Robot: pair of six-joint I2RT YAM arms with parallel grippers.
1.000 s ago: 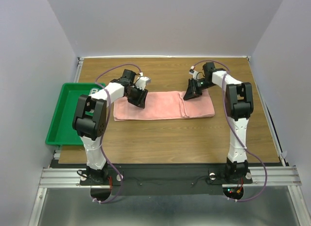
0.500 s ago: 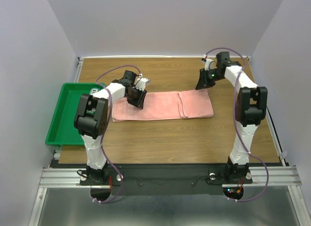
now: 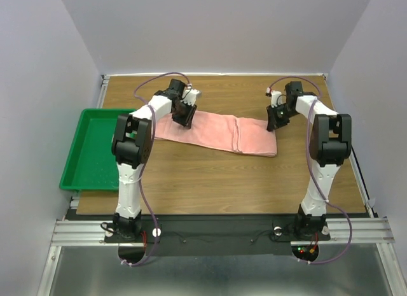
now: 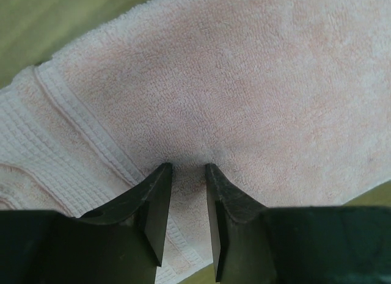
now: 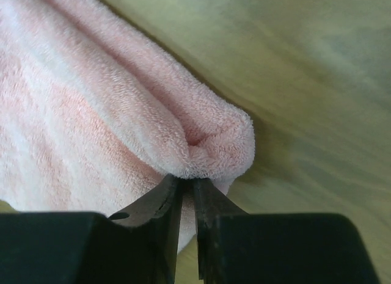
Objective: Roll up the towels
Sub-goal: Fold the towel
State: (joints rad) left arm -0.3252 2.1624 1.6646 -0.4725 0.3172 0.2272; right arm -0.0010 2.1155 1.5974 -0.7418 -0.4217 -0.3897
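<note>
Container: 1 green tray [image 3: 95,159] sits at the left edge of the wooden surface [image 3: 216,181]. Its floor shows plain green, and the left arm's elbow overlaps its right rim in the overhead view

Count: 1 tray, 1 pink towel [image 3: 216,132], 2 arms, each with 2 fingers

Towel position: the pink towel lies on the surface as a long folded strip, running from the back left toward the right, apart from the tray. Its left end sits farther back than its right end

Left fingers [image 4: 160,195]: set on the towel's left end, beside the woven border band. The 2 fingers stand a narrow gap apart, clamped on a pucker of terry that fills the gap

Right fingers [image 5: 168,204]: at the towel's right end, almost together, clamped on the rounded folded edge at the corner. The wood of the surface shows just beyond it
</note>
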